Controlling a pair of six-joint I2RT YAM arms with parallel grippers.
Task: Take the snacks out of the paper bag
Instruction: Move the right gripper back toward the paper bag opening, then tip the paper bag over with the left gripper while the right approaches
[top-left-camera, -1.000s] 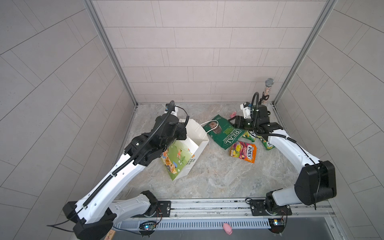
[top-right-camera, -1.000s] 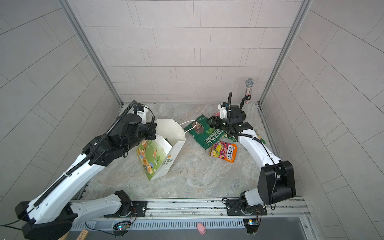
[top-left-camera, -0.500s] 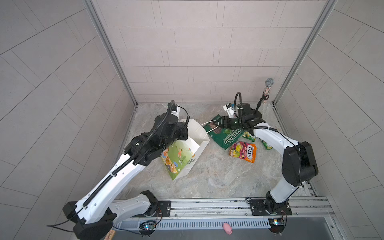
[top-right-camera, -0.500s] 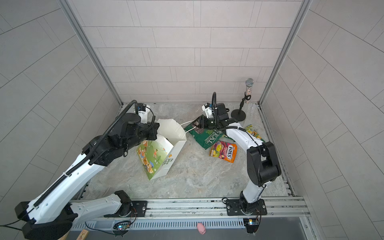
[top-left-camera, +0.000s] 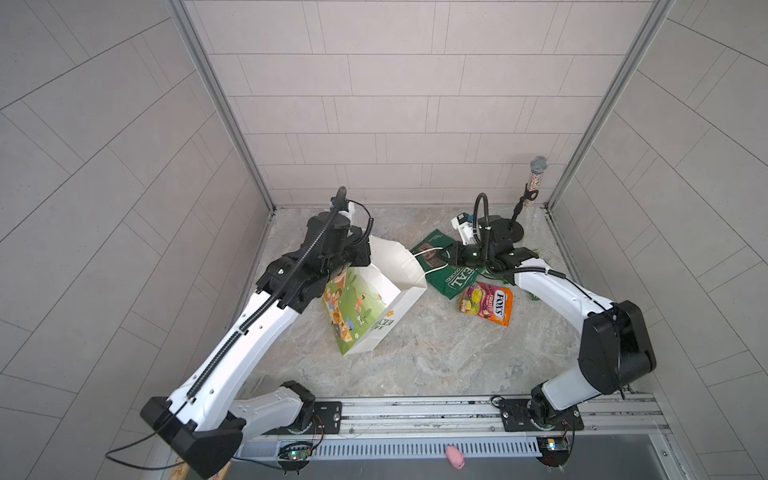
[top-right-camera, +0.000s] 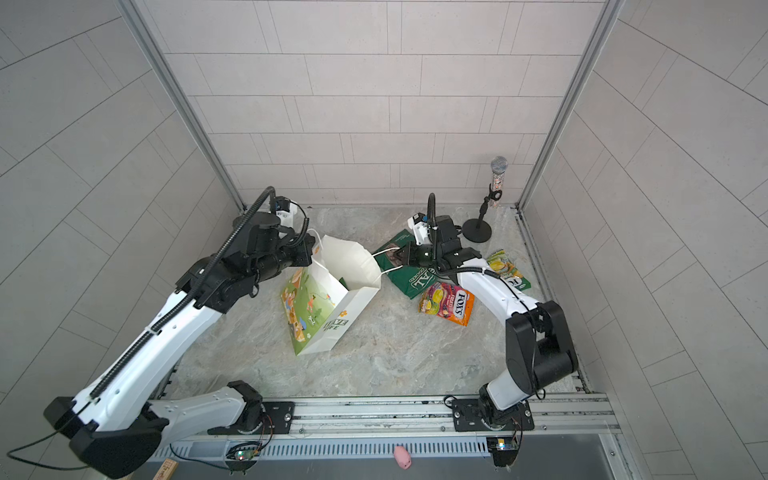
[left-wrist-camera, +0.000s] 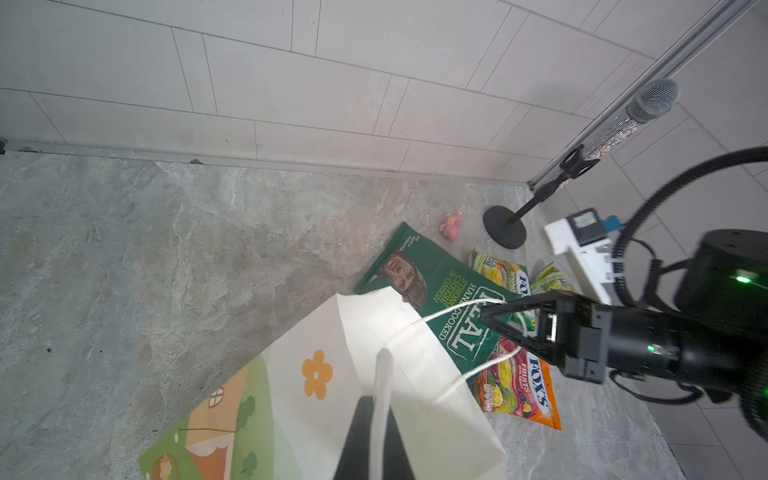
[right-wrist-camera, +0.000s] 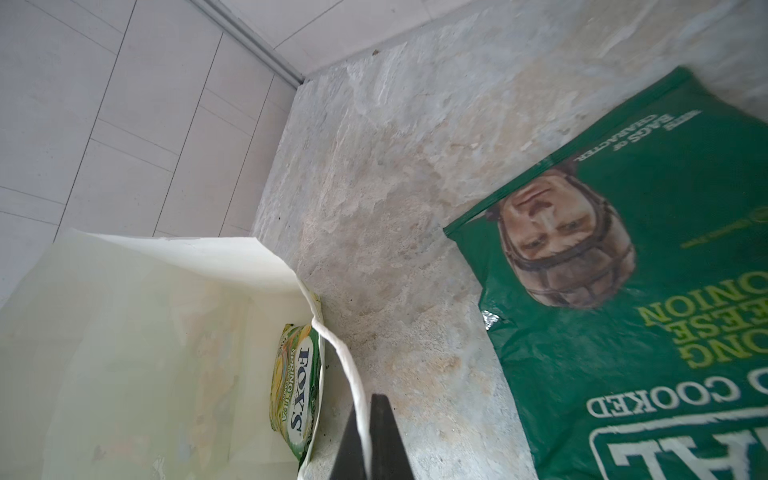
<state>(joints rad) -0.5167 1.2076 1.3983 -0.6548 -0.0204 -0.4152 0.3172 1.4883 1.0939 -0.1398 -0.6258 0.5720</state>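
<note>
Top views: right claw (top-left-camera: 447, 259) has swung over the unloaded packets and snapped shut on the paper bag's cord handle. The bag's mouth is now held open, so the next pull should be easier.

Left wrist: left claw (left-wrist-camera: 376, 405) is clamped on a cord handle (left-wrist-camera: 382, 372). REAL crisp bag (left-wrist-camera: 440, 307) and red FOX'S packet (left-wrist-camera: 519, 386) are already out, lying past the right claw.

Right wrist: cord pinched in the right claw. One yellow-green FOX'S packet (right-wrist-camera: 296, 386) is still inside the bag, just ahead of it.

Crisp bag (top-left-camera: 446, 280) right of paper bag (top-left-camera: 374, 307)
</note>
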